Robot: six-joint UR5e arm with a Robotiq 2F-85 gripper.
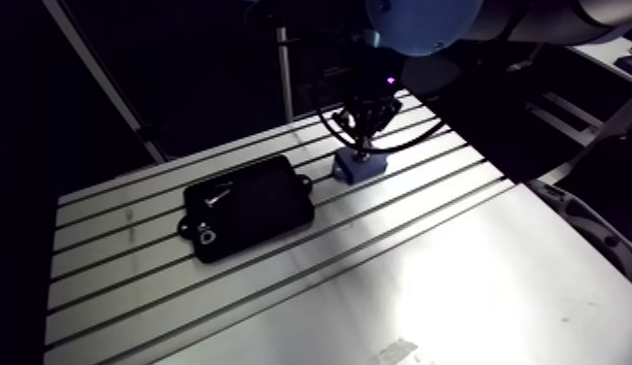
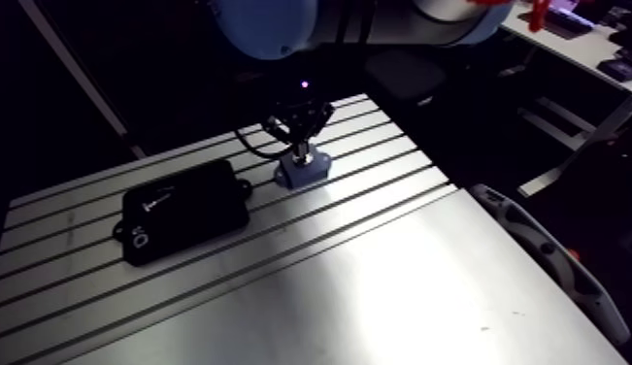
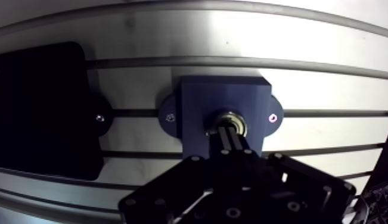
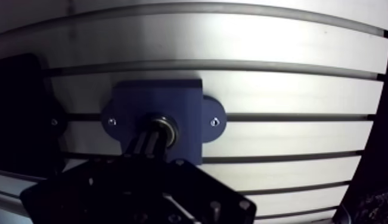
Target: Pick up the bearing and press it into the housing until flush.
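A blue housing (image 3: 226,95) with two side ears is fixed on the slotted aluminium table (image 1: 426,262). The metal bearing (image 3: 238,121) sits in its round bore, showing as a shiny ring. My gripper (image 3: 228,136) stands right over the bore, its two fingers (image 3: 223,143) pressed together with the tips on the bearing's near side. No gap shows between the fingers. In the arm view the gripper (image 1: 363,146) comes down onto the top of the housing (image 1: 361,167). How deep the bearing sits in the bore I cannot tell.
A black flat tray (image 1: 249,206) lies on the table beside the housing, with a small ring (image 1: 205,236) and a thin metal piece (image 1: 217,195) on it. The table's far and left edges fall off into dark.
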